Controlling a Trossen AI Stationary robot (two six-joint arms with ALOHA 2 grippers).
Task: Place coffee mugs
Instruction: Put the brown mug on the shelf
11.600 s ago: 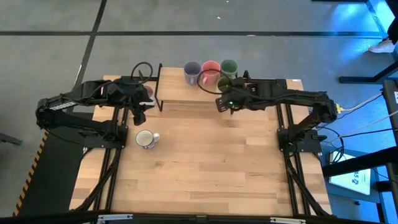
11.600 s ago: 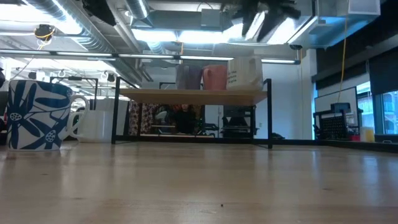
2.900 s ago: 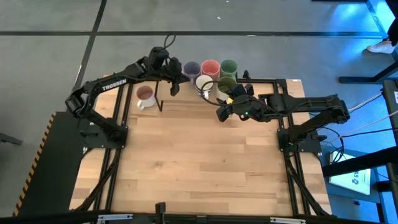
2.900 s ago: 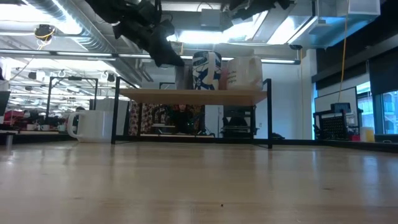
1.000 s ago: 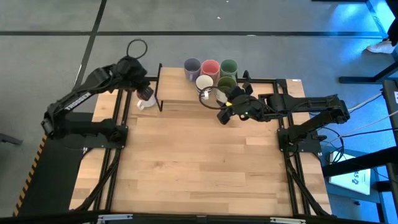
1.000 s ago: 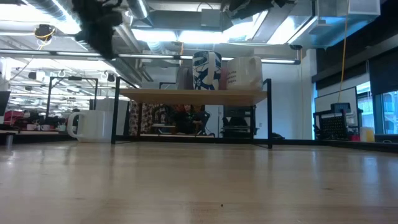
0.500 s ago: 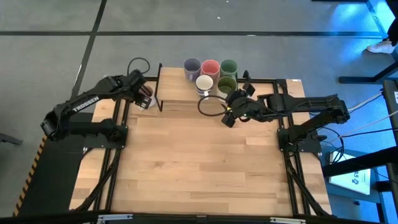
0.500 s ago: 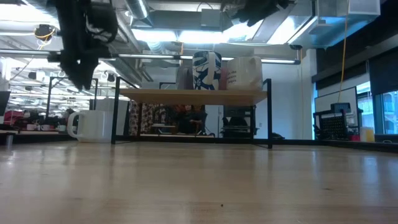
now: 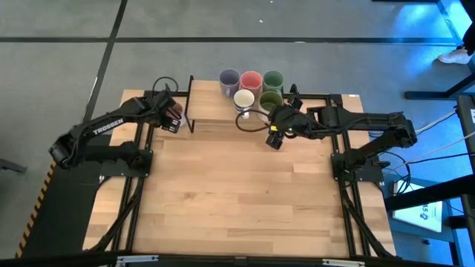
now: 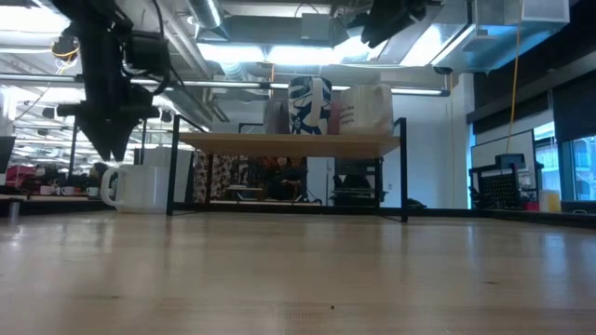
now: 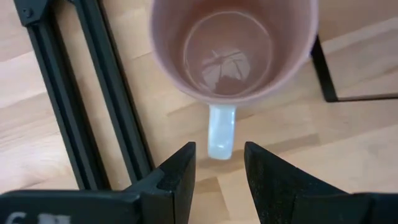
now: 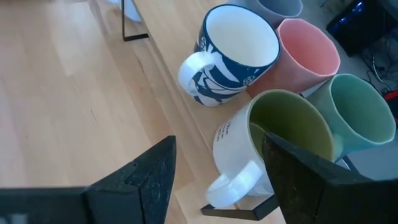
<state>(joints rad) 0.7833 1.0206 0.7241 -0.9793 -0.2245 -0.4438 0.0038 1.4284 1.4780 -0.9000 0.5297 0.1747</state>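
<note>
We take the dusty pink mug (image 11: 231,48) as our landmark: it stands upright on the surface (image 9: 237,193), just outside the left end post of the shelf (image 9: 215,113), apart from the five mugs grouped on the shelf top. Our left pincer (image 11: 217,165) hangs directly above it, released and empty, fingers spread. The mug's white handle (image 11: 221,132) points straight toward the gap between those fingers, its length running in line with the gap, so we judge a short drop along that line would bring the fingers to either side of the handle.

Our right pincer (image 12: 214,171) is far from the pink mug, over by the shelf's right half, also released and holding nothing, facing the olive-green mug (image 12: 283,140) and the blue-patterned white mug (image 12: 233,53). The left arm is plainly the nearer one for this last mug.
</note>
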